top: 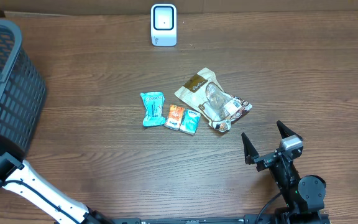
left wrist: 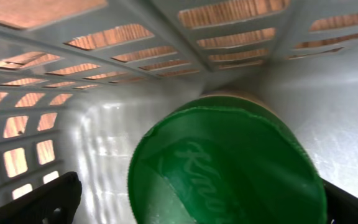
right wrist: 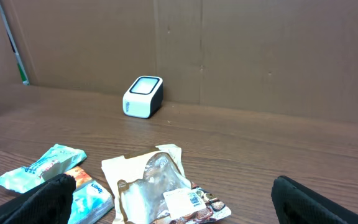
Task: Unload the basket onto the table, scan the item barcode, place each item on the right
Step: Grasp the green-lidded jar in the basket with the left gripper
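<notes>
Snack packet (top: 213, 99), lying right of the worktop's centre, short of the scanner (top: 163, 25) at the far edge.
Overhead: probably light, crinkly and slippery, so pinching a flat edge is looking safest; small packets (top: 174, 116) are crowding its left; the right gripper (top: 266, 140) is gaping empty nearby. Left wrist: the left gripper (left wrist: 197, 205) is hanging fully spread, holding nothing, over a green-lidded can (left wrist: 229, 155) inside the basket (left wrist: 104, 143). Right wrist: the barcode label (right wrist: 188, 198) is facing up.

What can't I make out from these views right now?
Green lid, left wrist: container below hidden by the lid; embossed lettering cut off by the bottom edge.
Basket contents, overhead: hidden by its walls.
Small packets, overhead: print too small; right wrist: partly cut off by the bottom edge.
</notes>
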Controlling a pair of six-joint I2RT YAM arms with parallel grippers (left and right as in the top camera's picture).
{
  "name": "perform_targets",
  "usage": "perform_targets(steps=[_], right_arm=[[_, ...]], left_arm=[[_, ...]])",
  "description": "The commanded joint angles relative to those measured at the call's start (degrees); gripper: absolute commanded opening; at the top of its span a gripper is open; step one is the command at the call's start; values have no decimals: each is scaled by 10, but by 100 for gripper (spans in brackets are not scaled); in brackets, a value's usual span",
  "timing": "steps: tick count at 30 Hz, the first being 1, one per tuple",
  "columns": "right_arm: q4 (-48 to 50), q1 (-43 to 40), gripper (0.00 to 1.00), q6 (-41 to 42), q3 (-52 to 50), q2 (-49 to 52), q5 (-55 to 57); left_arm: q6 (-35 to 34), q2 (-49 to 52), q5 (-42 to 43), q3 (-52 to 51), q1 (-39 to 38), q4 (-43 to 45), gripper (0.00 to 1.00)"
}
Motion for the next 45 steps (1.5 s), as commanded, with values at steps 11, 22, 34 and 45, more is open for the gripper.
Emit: perform_targets(steps=[11,22,34,45], right_arm=[[3,2,100,1,-6,-7,5],[3,2,100,1,-6,-7,5],[3,2,100,1,-6,-7,5],[3,2,100,1,-6,-7,5]], left_arm=[[-13,-5,36,-2,2,7,79],[-13,-6,36,-2,-5,2,60],[20,-7,61,3,-74,8,54],[24,-40,116,77,-107,0,55]])
